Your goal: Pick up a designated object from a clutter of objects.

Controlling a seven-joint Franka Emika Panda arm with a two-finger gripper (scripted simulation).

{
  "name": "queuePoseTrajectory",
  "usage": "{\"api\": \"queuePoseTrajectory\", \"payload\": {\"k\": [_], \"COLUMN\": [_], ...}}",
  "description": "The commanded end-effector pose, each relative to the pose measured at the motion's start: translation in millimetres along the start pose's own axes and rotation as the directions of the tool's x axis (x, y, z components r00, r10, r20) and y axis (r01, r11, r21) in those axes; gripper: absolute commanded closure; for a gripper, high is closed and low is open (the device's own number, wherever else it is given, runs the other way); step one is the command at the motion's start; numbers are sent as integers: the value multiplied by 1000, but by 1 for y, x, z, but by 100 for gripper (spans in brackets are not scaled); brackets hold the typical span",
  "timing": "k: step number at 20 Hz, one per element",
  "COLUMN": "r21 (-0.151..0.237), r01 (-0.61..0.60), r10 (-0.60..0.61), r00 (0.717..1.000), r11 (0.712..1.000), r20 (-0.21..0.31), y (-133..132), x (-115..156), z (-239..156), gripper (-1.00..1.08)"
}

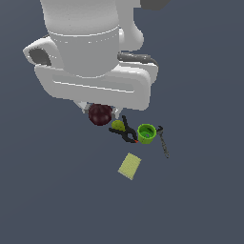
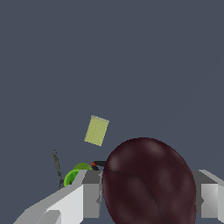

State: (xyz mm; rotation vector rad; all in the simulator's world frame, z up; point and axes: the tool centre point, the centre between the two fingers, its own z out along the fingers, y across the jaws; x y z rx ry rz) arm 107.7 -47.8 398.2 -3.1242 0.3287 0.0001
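So the maroon ball is tucked right under the big white arm, leftmost of the bunch in the exterior view. In the wrist view the gripper is clamped on that maroon ball, with a finger pressed against one side and the other finger on the opposite side, so it's grasping it for sure. Can't tell whether the ball is touching the floor or not.

Just to the exterior view's right of it sits the yellow-green ball, touching the black clamp with its little red tip. Next over is the bright green cup, standing upright, then the thin dark tool right beside it. The pale yellow flat rectangle lies a bit apart, nearer the camera than the rest, on the plain grey floor.
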Motion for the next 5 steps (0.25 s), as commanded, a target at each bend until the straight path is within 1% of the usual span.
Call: {"api": "queuePoseTrajectory", "payload": {"k": [1,5], "r21": [0,0], "r01": [0,0], "r10": [0,0], "r00": [1000,1000], "r11": [1000,1000], "r20": [0,0], "y": [0,0], "x": [2,3], "z": [-4,-6], "gripper": [108,108]}}
